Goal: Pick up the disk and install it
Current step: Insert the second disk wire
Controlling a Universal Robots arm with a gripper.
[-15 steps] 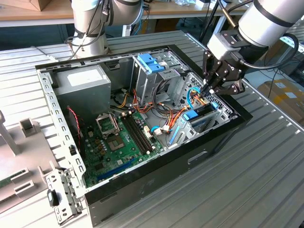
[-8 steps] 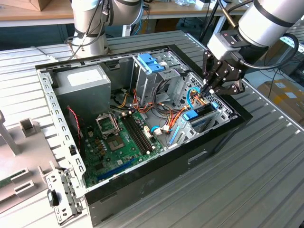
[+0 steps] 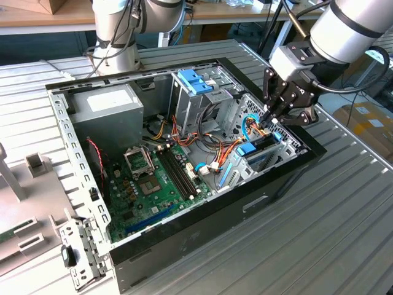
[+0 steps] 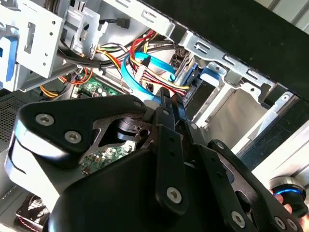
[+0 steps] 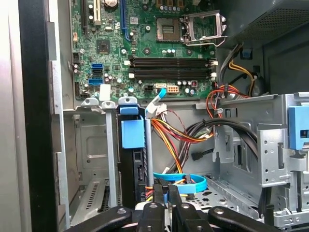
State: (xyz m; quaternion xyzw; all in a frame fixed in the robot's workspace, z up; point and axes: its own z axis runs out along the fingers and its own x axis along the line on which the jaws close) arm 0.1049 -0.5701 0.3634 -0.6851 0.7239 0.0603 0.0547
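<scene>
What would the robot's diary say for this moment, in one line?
gripper: inside open computer case | disk: seated in drive bay | gripper near cables

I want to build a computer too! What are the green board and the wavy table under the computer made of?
The green board looks like glossy lacquered circuit board, with shiny solder dots and dark chips on it. The table looks like bare ribbed metal, probably aluminium: pale grey with a dull sheen along its grooves.

Green motherboard (image 5: 145, 43), blue-tabbed disk (image 5: 132, 145)

exterior view high, oblique, both wrist views close inside computer case (image 3: 184, 153)
</scene>
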